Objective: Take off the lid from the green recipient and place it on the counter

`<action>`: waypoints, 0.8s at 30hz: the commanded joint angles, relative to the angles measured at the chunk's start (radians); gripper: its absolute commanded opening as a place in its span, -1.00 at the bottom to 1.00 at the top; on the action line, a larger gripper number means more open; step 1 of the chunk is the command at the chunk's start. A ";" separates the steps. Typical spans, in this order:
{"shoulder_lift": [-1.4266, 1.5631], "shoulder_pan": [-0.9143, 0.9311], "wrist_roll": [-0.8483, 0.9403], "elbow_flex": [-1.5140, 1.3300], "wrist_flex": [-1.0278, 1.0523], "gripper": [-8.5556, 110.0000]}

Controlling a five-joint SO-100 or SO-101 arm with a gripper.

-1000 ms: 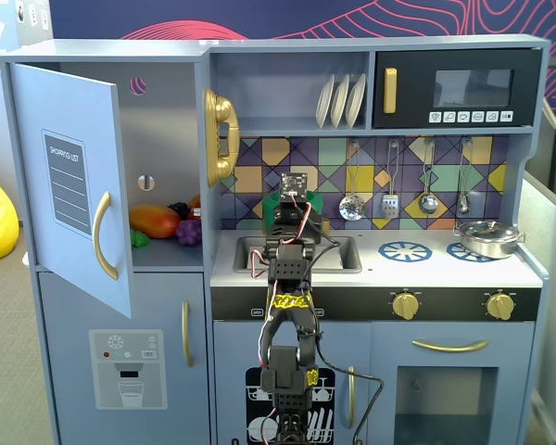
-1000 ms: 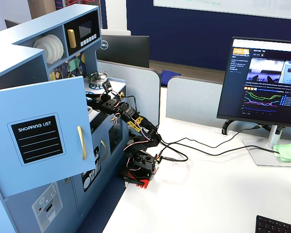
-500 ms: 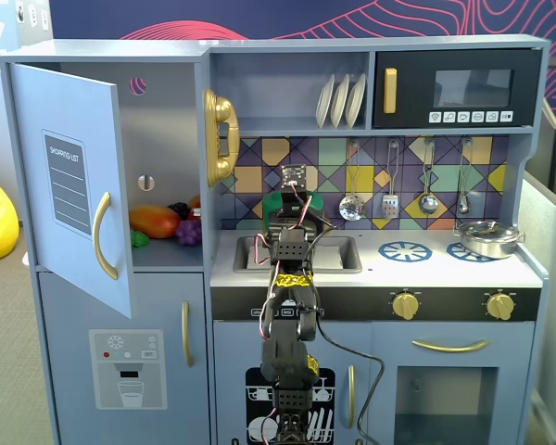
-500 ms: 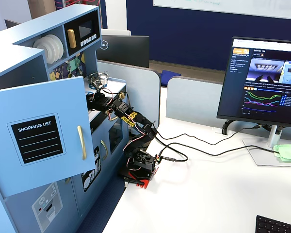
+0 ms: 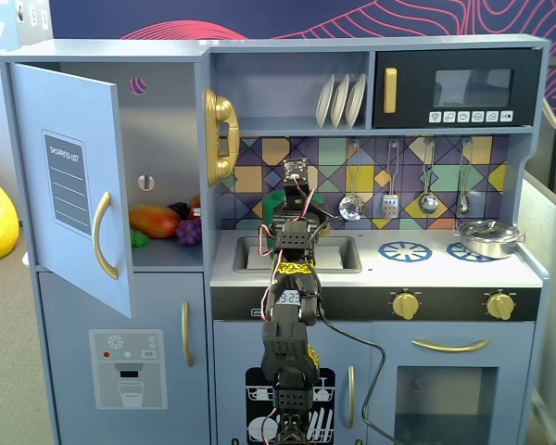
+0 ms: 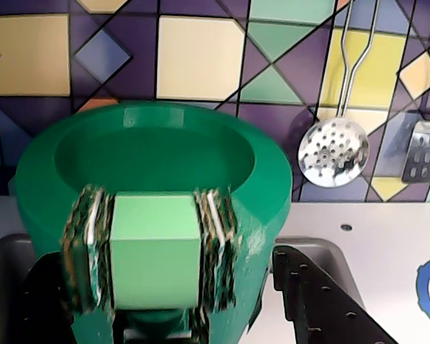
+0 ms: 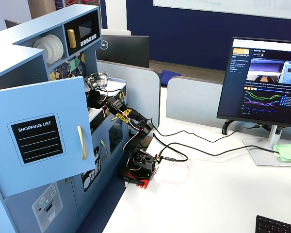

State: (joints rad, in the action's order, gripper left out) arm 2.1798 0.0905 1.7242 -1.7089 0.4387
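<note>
In the wrist view the green recipient [image 6: 50,179] fills the middle, a dark-green tapered round body whose top shows as a hollow. My gripper [image 6: 154,197] is shut: its two tape-wrapped fingers [image 6: 82,251] clamp a light-green block-shaped handle [image 6: 154,251] at the near rim, which I take as the lid's grip. The lid's disc is not clearly visible. In a fixed view the gripper [image 5: 292,209] reaches over the sink to the green recipient [image 5: 275,199] at the backsplash. The counter [image 6: 358,236] is pale grey. The gripper also shows small in a fixed view [image 7: 93,92].
The sink [image 5: 338,255] lies under the arm. A silver pot [image 5: 486,239] stands on the right burner. A skimmer [image 6: 335,150] and a spatula [image 6: 424,154] hang on the backsplash. Black perforated parts [image 6: 322,301] flank the fingers. The fridge door [image 5: 74,185] stands open.
</note>
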 commanded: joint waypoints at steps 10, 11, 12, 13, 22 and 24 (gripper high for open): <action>-0.037 -0.028 0.017 0.106 -0.037 -0.42; -0.043 -0.029 0.017 0.110 -0.038 -0.42; -0.049 -0.031 0.017 0.118 -0.038 -0.43; -0.057 -0.031 0.015 0.127 -0.038 -0.43; -0.078 -0.061 0.052 0.152 -0.044 -0.86; -0.077 -0.061 0.052 0.150 -0.046 -0.86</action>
State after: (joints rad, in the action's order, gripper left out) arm 2.0985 0.0445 1.7610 -1.6306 0.4234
